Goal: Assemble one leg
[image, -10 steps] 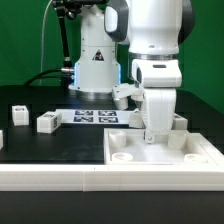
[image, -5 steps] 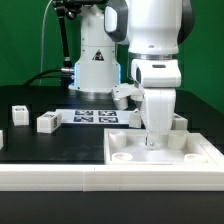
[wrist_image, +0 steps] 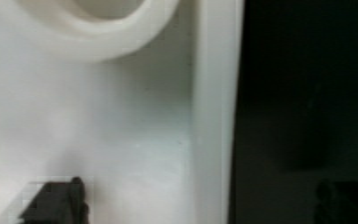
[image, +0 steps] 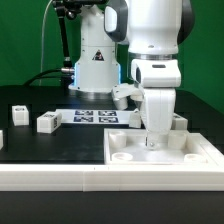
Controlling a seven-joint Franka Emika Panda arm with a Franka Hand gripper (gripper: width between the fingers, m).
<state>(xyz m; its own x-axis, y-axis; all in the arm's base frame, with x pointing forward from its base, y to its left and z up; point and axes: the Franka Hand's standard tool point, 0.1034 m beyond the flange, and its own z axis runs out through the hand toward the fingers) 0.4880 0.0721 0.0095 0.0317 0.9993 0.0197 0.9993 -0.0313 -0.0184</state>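
Two legs [image: 18, 113] [image: 47, 122], small white posts with black-and-white tags, lie on the black table at the exterior view's left, far from my gripper. Another tagged white piece [image: 180, 122] sits behind the panel at the right. My gripper [image: 152, 136] points down over the far edge of the large flat white panel [image: 165, 155]. In the wrist view my gripper [wrist_image: 199, 205] is open and holds nothing. One fingertip [wrist_image: 55, 200] is over the panel [wrist_image: 140, 130], the other is over the dark table, and the panel's edge runs between them. A round corner socket [wrist_image: 114, 25] shows.
The marker board [image: 95, 116] lies flat in front of the robot base. A white piece [image: 1, 138] is cut off at the exterior view's left edge. A white rail [image: 60, 178] runs along the table's front.
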